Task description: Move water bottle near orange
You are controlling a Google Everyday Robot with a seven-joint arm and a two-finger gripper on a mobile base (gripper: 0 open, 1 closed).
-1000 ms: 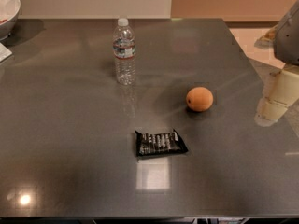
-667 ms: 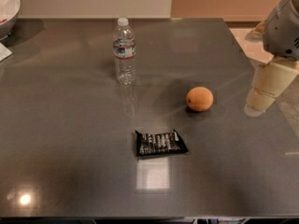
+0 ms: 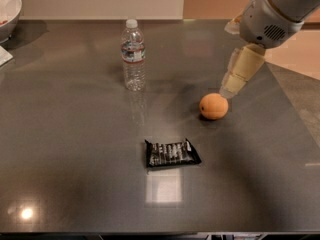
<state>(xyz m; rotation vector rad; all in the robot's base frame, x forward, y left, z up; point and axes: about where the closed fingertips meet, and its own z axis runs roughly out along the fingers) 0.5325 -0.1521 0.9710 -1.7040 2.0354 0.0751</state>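
Grey and glossy, the tabletop (image 3: 75, 134) carries every item. At the far left, well apart from the tool, a white bowl (image 3: 7, 10) sits cut off by the frame edge. The water bottle (image 3: 134, 54), clear, ribbed and white-capped, stands upright well to the left of the tool and a little farther back, with nothing touching it. A flat black snack wrapper (image 3: 171, 154) lies left of the tool and nearer the camera, apart from the other items. The orange (image 3: 214, 106) rests well below the tool's tip, clear of it. The cream-coloured tool (image 3: 230, 86) hangs from the arm (image 3: 272, 14) at upper right, angled down and left. It is fully open; nothing is seen in its hold. Bottle and orange lie well apart.
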